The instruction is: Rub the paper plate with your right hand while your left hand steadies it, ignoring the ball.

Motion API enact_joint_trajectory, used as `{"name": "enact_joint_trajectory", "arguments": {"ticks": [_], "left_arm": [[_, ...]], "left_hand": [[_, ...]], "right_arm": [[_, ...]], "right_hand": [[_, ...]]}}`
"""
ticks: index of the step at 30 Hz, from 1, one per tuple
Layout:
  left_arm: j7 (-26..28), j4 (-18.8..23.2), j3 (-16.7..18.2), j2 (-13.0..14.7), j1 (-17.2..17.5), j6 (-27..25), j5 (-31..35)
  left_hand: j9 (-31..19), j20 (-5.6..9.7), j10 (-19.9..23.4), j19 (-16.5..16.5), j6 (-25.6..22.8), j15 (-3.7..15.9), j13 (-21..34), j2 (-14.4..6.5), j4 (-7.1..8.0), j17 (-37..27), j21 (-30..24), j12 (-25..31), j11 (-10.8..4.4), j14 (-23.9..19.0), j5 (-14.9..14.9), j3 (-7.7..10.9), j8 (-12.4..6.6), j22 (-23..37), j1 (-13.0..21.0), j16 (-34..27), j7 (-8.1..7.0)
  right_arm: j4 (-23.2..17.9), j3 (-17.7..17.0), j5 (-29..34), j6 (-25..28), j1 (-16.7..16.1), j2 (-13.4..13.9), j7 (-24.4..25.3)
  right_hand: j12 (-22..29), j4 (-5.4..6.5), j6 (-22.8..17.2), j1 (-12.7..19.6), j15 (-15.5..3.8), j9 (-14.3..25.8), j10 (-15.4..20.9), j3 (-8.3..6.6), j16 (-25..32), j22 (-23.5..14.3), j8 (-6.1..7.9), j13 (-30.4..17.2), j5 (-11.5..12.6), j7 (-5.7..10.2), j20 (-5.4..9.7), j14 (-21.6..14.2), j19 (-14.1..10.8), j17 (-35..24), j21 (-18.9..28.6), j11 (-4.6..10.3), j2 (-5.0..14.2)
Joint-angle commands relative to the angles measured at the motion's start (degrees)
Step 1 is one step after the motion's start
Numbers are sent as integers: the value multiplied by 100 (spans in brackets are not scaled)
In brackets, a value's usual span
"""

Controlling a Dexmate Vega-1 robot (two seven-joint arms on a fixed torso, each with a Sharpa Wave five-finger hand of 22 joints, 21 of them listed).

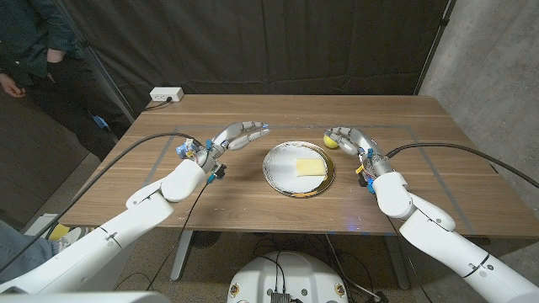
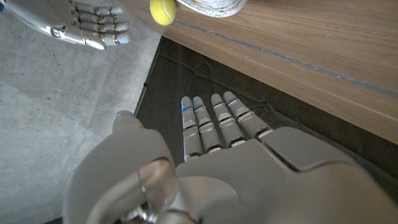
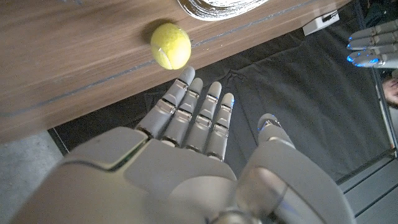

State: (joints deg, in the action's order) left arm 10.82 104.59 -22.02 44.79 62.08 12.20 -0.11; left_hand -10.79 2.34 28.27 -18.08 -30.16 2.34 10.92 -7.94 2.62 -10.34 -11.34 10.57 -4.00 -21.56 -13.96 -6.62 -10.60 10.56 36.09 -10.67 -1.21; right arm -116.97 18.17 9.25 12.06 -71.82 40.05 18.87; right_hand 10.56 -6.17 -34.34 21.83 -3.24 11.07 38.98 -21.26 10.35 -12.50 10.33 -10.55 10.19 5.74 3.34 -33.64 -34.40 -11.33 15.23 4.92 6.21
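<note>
- Person (image 1: 38, 50): seen in dark clothing at the far left edge of the head view, behind the table's left corner.
- White power strip (image 1: 166, 95): noted on the table's far left corner.
- Left hand (image 1: 238, 135): observed in the head view over the table (image 1: 438, 185), left of the plate and apart from it, fingers reaching toward the plate's far left side. Fingers are seen extended side by side with the thumb set apart in the left wrist view; nothing is held. The hand is not in contact with the table.
- Paper plate (image 1: 298, 169): found at the table's middle, between the two hands, touched by neither. Its rim looks shiny and ridged. A pale yellow rectangular piece (image 1: 310, 167) is seen lying on it, right of centre.
- Ball (image 1: 332, 141): a yellow-green ball is noted on the table just beyond the plate's far right rim, directly beside the right hand's fingertips. In the right wrist view it appears just past the fingertips; contact cannot be confirmed.
- Right hand (image 1: 349, 137): observed right of the plate and clear of it, fingers pointing toward the ball. Fingers are straight and close together, thumb apart, with nothing grasped.
- Dark tape line (image 1: 421, 135): seen marked on the table surface around the work area.
- Black curtain (image 1: 278, 42): recorded behind the table.
</note>
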Motion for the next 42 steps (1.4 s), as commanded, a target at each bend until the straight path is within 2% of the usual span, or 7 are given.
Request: {"name": "enact_joint_trajectory", "arguments": {"ticks": [1, 10, 16, 20, 33, 37, 42], "left_arm": [[379, -484, 264, -443, 242, 483, -812], [-146, -1072, 271, -796, 204, 981, -1940], [-161, -1222, 197, -897, 120, 904, -2058], [-213, -1340, 133, -973, 35, 888, -2146], [-213, -1261, 47, -835, -23, 720, -2042], [-228, -1256, 45, -827, -26, 703, -2085], [-234, -1275, 22, -829, -51, 714, -2074]], "left_hand": [[-22, 176, -51, 53, 38, 161, 4, 25, 39, -18, -27, -2, -3, 38, 14, -18, -3, 9, 14, 18, 34], [-25, 128, -131, 84, 157, 110, 6, 39, 68, -21, -25, -6, 68, 78, 32, -45, 12, 10, -28, 19, 76], [-27, 83, -249, 137, 321, 58, 8, 46, 97, -24, -16, -19, 85, 177, 48, -69, 34, 12, -66, 37, 108], [-28, 53, -291, 198, 361, 43, 9, 44, 110, -25, 2, -19, 102, 212, 55, -76, 29, 12, -82, 39, 129], [-31, 9, -543, 263, 553, 54, 11, 29, 146, -27, 0, -50, 53, 374, 79, -93, 30, 14, -117, 56, 80], [-32, -114, -889, 560, 861, 28, 12, 30, 174, -28, 63, -58, 93, 688, 97, -116, 42, 15, -138, 81, 61], [-32, -114, -985, 674, 931, -8, 12, 32, 183, -28, 81, -55, 135, 784, 99, -124, 36, 14, -146, 83, 68]], "right_arm": [[887, -506, -2023, -1509, -77, -322, -54], [1601, -501, -3178, -2420, 46, -561, -557], [1896, -443, -3597, -2727, 101, -629, -747], [1963, -382, -3722, -2769, 124, -626, -762], [2066, -255, -3987, -2792, 210, -572, -793], [2102, -220, -4017, -2812, 220, -555, -799], [2099, -195, -4036, -2827, 212, -528, -779]], "right_hand": [[9, -7, 95, -33, -391, 24, -98, 28, -24, 12, -13, -15, -10, -7, 559, 130, 84, -19, -46, -62, -42], [23, -9, 215, -67, -339, 23, -169, 50, -24, 35, -8, -15, -9, -49, 524, 254, 184, -15, -99, -102, -68], [33, -11, 221, -72, -345, 23, -168, 52, -15, 41, 1, -15, -8, -51, 533, 262, 182, -14, -103, -92, -69], [39, -14, 239, -75, -342, 23, -170, 54, -9, 45, 2, -15, -7, -66, 531, 265, 187, -12, -107, -107, -73], [54, -35, 270, -106, -302, 21, -192, 101, 8, 62, 17, -15, -16, -76, 505, 282, 196, -3, -122, -89, -163], [29, -27, 419, -177, -245, 20, -343, 160, 5, 78, -3, -15, -21, -123, 453, 380, 269, -3, -164, -160, -232], [26, -26, 482, -194, -224, 20, -396, 170, 0, 85, -7, -15, -19, -136, 436, 431, 300, -2, -181, -188, -239]]}}
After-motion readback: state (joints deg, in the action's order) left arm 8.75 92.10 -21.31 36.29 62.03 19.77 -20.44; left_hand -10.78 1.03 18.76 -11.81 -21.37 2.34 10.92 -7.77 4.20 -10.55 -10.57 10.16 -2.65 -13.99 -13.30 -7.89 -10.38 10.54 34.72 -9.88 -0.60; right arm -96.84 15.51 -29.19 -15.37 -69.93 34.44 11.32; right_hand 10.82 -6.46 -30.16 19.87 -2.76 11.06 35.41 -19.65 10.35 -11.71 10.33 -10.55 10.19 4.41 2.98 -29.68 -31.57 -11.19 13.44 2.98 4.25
